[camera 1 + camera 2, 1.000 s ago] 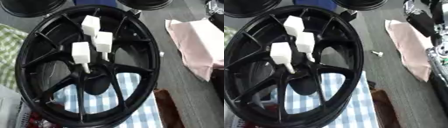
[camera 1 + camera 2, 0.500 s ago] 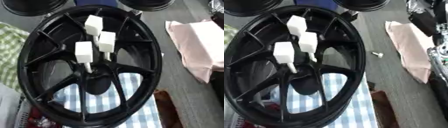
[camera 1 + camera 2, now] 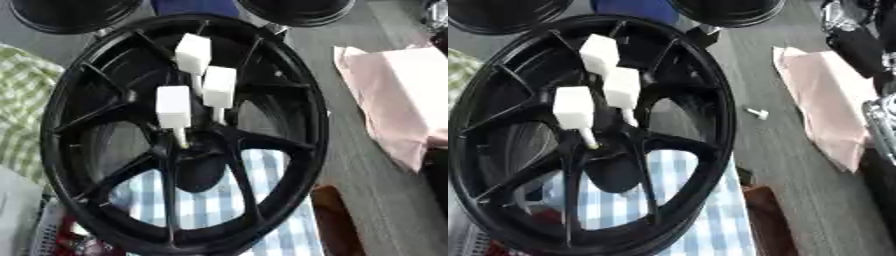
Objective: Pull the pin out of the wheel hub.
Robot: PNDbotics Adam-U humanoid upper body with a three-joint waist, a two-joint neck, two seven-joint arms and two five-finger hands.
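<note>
We are looking down on a black wheel (image 3: 61,125) that is filling most of the view, lying over a blue-and-white checked cloth (image 3: 219,200) showing through its near spokes. Three pins with white block heads are standing in the hub (image 3: 188,150) area: the far pin (image 3: 193,52), the middle pin (image 3: 219,87) just right of and nearer than it, and the near pin (image 3: 173,107) to the left, its thin shaft reaching down into the hub. All three are sitting in the wheel, none lifted free. A pink cloth (image 3: 394,95) is lying on the grey table (image 3: 350,165) to the right, well apart from the wheel, and a small white piece (image 3: 756,113) is resting between them. A green checked cloth (image 3: 22,100) is showing at the left. Of our hands, only part of the right one is showing, at the right edge, so we cannot tell how their fingers are standing.
</note>
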